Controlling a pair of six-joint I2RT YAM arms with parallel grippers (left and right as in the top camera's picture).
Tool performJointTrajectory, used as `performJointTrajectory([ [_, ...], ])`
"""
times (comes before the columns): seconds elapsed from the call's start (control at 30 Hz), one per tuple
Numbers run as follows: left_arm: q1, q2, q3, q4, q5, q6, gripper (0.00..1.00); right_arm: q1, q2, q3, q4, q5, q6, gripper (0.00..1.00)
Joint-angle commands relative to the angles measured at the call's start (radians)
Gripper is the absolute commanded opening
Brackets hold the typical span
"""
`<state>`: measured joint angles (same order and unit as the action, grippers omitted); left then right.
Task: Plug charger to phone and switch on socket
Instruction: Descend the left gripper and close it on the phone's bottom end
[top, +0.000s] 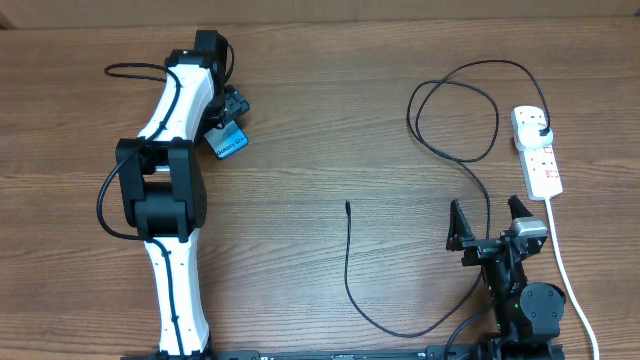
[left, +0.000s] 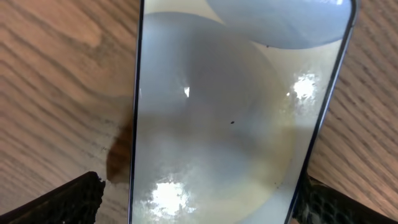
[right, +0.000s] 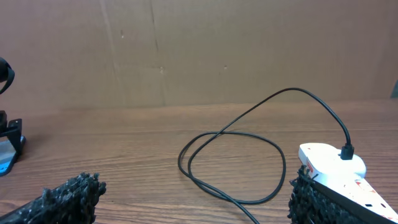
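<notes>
Far left of the table (top: 330, 100), phone: the phone (top: 231, 143) lies flat, screen up, directly under the left wrist.
Left gripper: the left gripper (left: 202, 208) is spread wide, one finger either side of the phone's long edges; cannot tell if they touch it.
Phone axis: runs straight away from the left wrist camera, between the fingers, so they'd close across its width.
Charger: the charger (top: 348, 262) sits mid-table and trails right in loose loops.
Connector tip: the connector tip (top: 347, 205) is loose on the wood, well apart from the phone and off to its right, pointing at the far edge.
Plug: the plug (top: 541, 131) is already seated in the far end of the socket (top: 543, 168).
Right gripper: the right gripper (top: 489, 221) is spread, holding nothing, near the socket.
Nearer arm: the tip is about midway between both; the right is free, with the tip to its left.
Key relation: the tip has to travel left and away to the phone's end.
Switch: too small to read.
</notes>
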<state>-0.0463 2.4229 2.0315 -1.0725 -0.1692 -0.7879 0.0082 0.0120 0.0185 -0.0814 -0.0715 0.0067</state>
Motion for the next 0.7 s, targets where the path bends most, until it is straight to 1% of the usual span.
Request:
performJointTrajectory([
  [0.0,-0.005,0.007,0.014,-0.024,-0.033,-0.054,1.00,0.005,-0.009,-0.011,0.004,0.000,-0.004,1.00],
  [0.27,-0.003,0.007,0.014,-0.048,-0.033,-0.066,1.00,0.005,-0.009,-0.011,0.004,0.000,-0.004,1.00],
  [0.53,0.014,0.007,0.014,0.026,-0.032,-0.066,1.00,0.005,-0.009,-0.011,0.004,0.000,-0.004,1.00],
  [0.67,0.020,0.007,0.014,0.039,-0.033,-0.066,1.00,0.005,-0.009,-0.011,0.004,0.000,-0.004,1.00],
])
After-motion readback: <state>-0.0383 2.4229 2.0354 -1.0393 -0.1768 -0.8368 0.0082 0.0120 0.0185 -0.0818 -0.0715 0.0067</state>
